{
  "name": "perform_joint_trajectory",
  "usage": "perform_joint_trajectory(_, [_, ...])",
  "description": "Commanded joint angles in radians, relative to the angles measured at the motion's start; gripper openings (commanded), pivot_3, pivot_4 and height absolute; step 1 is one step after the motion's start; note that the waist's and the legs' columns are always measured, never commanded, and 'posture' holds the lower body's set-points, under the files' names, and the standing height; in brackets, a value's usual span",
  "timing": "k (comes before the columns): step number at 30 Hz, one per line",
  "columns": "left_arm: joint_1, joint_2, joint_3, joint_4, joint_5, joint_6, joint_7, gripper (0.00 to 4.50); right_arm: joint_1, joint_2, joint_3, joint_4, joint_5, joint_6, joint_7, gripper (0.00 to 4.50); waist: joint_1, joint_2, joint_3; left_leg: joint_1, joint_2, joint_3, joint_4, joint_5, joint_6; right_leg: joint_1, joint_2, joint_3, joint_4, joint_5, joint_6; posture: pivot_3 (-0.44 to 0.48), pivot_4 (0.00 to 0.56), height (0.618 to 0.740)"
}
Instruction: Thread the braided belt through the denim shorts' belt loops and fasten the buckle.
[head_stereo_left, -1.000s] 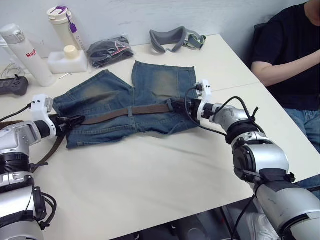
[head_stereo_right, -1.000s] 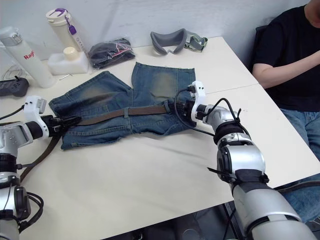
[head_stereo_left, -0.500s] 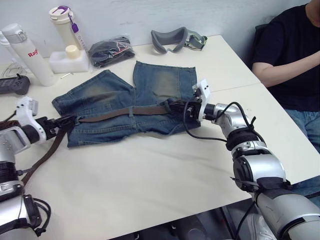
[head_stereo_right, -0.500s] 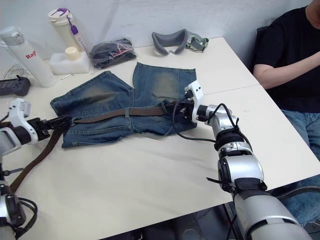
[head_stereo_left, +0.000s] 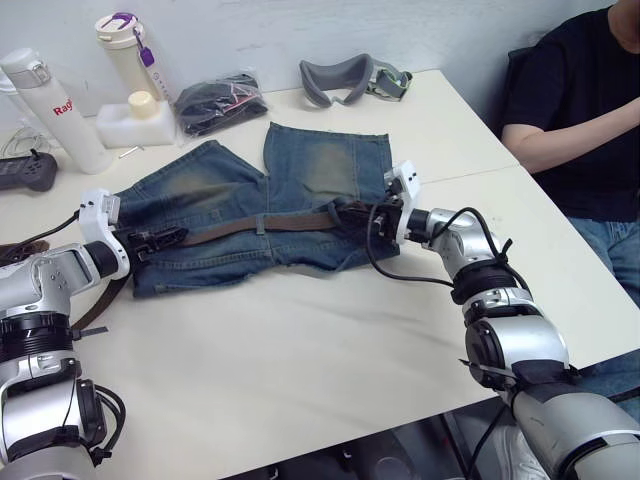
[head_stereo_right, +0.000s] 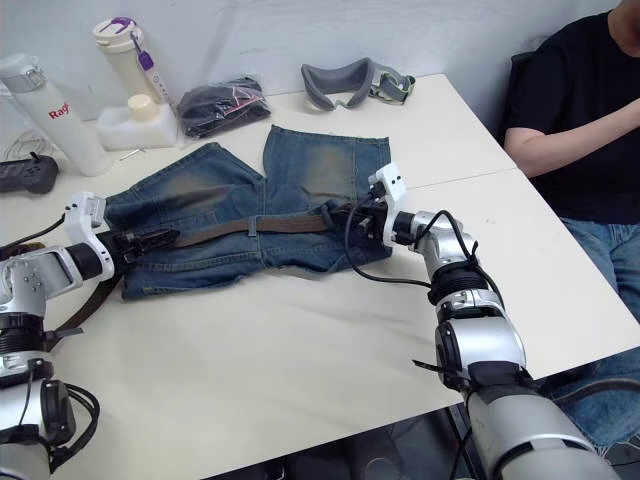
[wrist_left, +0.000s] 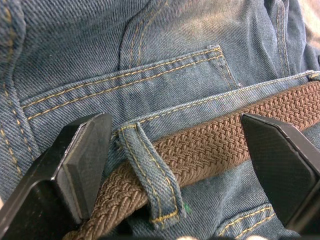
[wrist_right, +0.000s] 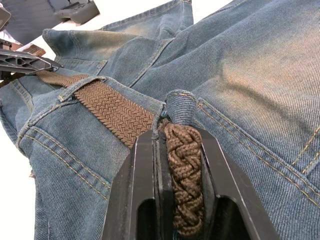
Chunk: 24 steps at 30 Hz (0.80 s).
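1. Left eye view: denim shorts (head_stereo_left: 270, 205) lie flat on white table (head_stereo_left: 300, 340), waistband toward robot, legs pointing away.
2. Braided belt (head_stereo_left: 290, 219) runs along waistband, passing under belt loops (head_stereo_left: 261, 223); its free tail lies on table by left arm, running on behind it.
3. Left gripper (head_stereo_left: 160, 239) sits at shorts' left waist end. Left wrist view: fingers (wrist_left: 82, 165) spread apart, straddling belt + one loop (wrist_left: 150, 177), not clamped.
4. Right gripper (head_stereo_left: 352, 211) at right waist end. Right wrist view: fingers (wrist_right: 137, 190) pinched tight on belt end, right against a loop (wrist_right: 181, 107).
5. Buckle: can't make out.
6. Far side of table: bottles, black cloth bundle (head_stereo_left: 218, 100), grey goggles (head_stereo_left: 345, 78). Person in black shirt (head_stereo_left: 575, 110) sits beside table on robot's right.
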Motion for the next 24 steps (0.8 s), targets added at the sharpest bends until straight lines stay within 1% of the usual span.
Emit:
perform_joint_trajectory(1, [0.001, 0.022, 0.061, 0.023, -0.014, 0.007, 0.033, 4.5, 0.005, -0.012, -0.01, -0.048, 0.022, 0.016, 0.004, 0.25, 0.0, 0.0, 0.0, 0.0, 0.0, 0.0, 0.0, 0.0, 0.0, 0.0, 0.0, 0.0, 0.0, 0.0, 0.0, 0.0, 0.15, 0.73])
perform_joint_trajectory(6, [-0.034, 0.022, 0.148, 0.028, -0.061, 0.006, 0.065, 4.5, 0.013, -0.014, -0.008, -0.068, 0.027, 0.032, 0.008, 0.25, 0.004, 0.0, 0.0, 0.0, 0.0, 0.0, 0.0, 0.0, 0.0, 0.0, 0.0, 0.0, 0.0, 0.0, 0.0, 0.0, 0.15, 0.73])
perform_joint_trajectory(8, [-0.024, 0.05, 0.171, -0.013, -0.076, -0.034, 0.024, 4.5, 0.021, -0.013, -0.002, -0.09, 0.031, 0.05, 0.022, 0.25, 0.005, 0.0, 0.0, 0.0, 0.0, 0.0, 0.0, 0.0, 0.0, 0.0, 0.0, 0.0, 0.0, 0.0, 0.0, 0.0, 0.15, 0.73])
perform_joint_trajectory(11, [0.019, 0.09, 0.158, -0.064, -0.071, -0.058, -0.022, 4.5, 0.031, -0.014, 0.003, -0.118, 0.037, 0.073, 0.031, 0.25, 0.004, 0.0, 0.0, 0.0, 0.0, 0.0, 0.0, 0.0, 0.0, 0.0, 0.0, 0.0, 0.0, 0.0, 0.0, 0.0, 0.15, 0.73])
perform_joint_trajectory(14, [0.112, 0.145, 0.116, -0.116, -0.034, -0.068, -0.055, 4.5, 0.038, -0.014, 0.004, -0.136, 0.04, 0.085, 0.03, 0.25, 0.001, 0.0, 0.0, 0.0, 0.0, 0.0, -0.001, 0.0, 0.0, 0.0, 0.0, 0.0, -0.001, 0.0, 0.0, 0.0, 0.15, 0.73])
perform_joint_trajectory(16, [0.165, 0.17, 0.085, -0.136, 0.006, -0.1, -0.049, 4.5, 0.042, -0.012, 0.007, -0.143, 0.04, 0.088, 0.032, 0.25, 0.0, 0.0, 0.0, 0.0, 0.0, 0.0, -0.001, 0.0, 0.0, 0.0, 0.0, 0.0, -0.001, 0.0, 0.0, 0.0, 0.15, 0.73])
perform_joint_trajectory(17, [0.181, 0.177, 0.074, -0.139, 0.023, -0.119, -0.041, 3.97, 0.042, -0.011, 0.009, -0.145, 0.039, 0.089, 0.032, 0.25, 0.001, 0.0, 0.0, 0.0, 0.0, 0.0, -0.001, 0.0, 0.0, 0.0, 0.0, 0.0, -0.001, 0.0, 0.0, 0.0, 0.15, 0.73])
perform_joint_trajectory(18, [0.195, 0.183, 0.063, -0.142, 0.039, -0.138, -0.038, 3.72, 0.043, -0.01, 0.01, -0.146, 0.04, 0.09, 0.031, 0.25, 0.003, 0.0, 0.0, 0.0, 0.0, 0.0, -0.001, 0.0, 0.0, 0.0, 0.0, 0.0, -0.001, 0.0, 0.0, 0.0, 0.15, 0.73])
perform_joint_trajectory(19, [0.213, 0.189, 0.046, -0.147, 0.058, -0.162, -0.039, 3.34, 0.043, -0.009, 0.011, -0.147, 0.04, 0.091, 0.032, 0.25, 0.006, 0.0, 0.0, 0.0, 0.0, 0.0, 0.0, 0.0, 0.0, 0.0, 0.0, 0.0, -0.001, 0.0, 0.0, 0.0, 0.15, 0.73])
perform_joint_trajectory(24, [0.239, 0.169, -0.002, -0.185, 0.08, -0.198, -0.049, 1.11, 0.039, -0.005, 0.015, -0.146, 0.041, 0.093, 0.031, 0.25, 0.008, -0.001, 0.0, 0.0, 0.0, 0.0, 0.0, 0.0, 0.0, 0.0, -0.001, 0.0, -0.001, 0.0, 0.0, 0.0, 0.15, 0.73])
